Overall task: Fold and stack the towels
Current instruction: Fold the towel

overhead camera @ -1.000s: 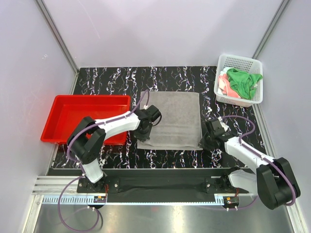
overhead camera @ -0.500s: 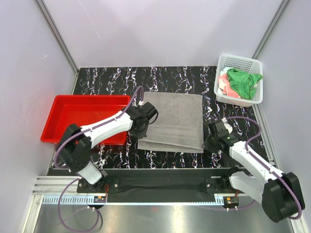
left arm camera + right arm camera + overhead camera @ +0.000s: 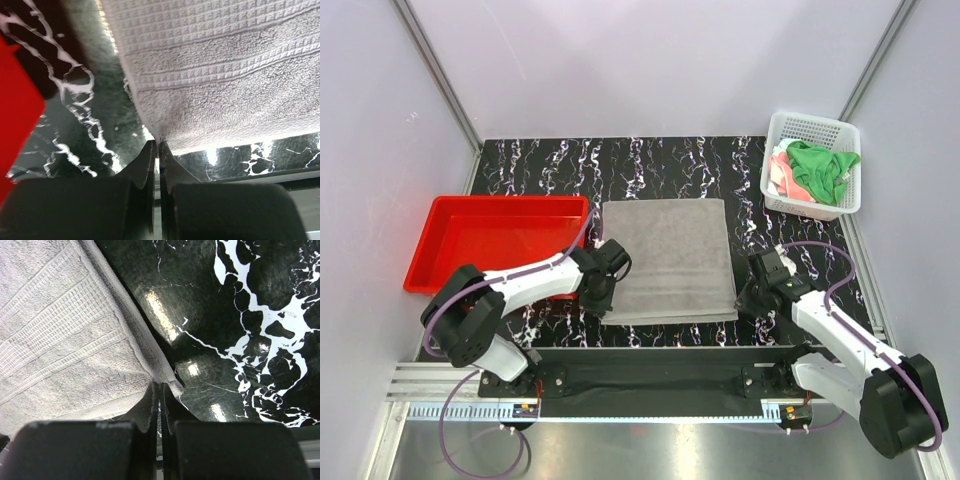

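The grey towel (image 3: 665, 255) lay flat on the black table (image 3: 550, 160), stretching away from the 2 claws, with the left claw (image 3: 157, 146) pinched shut on its near left corner and the right claw (image 3: 160, 386) pinched shut on its near right corner.

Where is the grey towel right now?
In the top view the grey towel lies mid-table, between the red tray on the left and the basket; the left hand and right hand pinch its near corners.
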`<action>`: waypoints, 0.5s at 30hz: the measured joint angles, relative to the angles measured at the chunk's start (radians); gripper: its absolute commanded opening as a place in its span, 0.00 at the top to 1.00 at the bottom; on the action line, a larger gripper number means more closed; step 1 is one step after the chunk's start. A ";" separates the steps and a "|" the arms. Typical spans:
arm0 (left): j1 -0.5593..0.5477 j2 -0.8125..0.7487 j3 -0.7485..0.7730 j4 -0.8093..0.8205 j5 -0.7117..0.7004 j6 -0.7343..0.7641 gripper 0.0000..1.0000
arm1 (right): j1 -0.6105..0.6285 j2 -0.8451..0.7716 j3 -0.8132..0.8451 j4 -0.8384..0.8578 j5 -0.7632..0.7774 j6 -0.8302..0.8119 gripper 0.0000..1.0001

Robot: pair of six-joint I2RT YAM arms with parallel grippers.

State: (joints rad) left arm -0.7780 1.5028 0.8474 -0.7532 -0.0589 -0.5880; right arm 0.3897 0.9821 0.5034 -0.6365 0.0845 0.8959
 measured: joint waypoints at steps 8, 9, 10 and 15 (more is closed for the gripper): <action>0.000 0.000 -0.019 0.042 0.017 0.000 1.00 | 0.002 -0.017 -0.001 -0.018 0.000 0.000 1.00; 0.000 -0.001 -0.019 0.043 0.018 0.000 1.00 | 0.002 -0.021 -0.001 -0.019 0.000 0.000 1.00; 0.000 -0.002 -0.018 0.042 0.018 0.000 1.00 | 0.002 -0.024 -0.001 -0.019 0.000 -0.001 1.00; 0.000 -0.010 0.074 -0.057 0.010 0.005 1.00 | 0.002 0.017 0.093 -0.105 0.010 -0.035 1.00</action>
State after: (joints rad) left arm -0.7776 1.4929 0.9218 -0.8101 -0.0486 -0.5835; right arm 0.3920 0.9989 0.5964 -0.7418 0.0940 0.8604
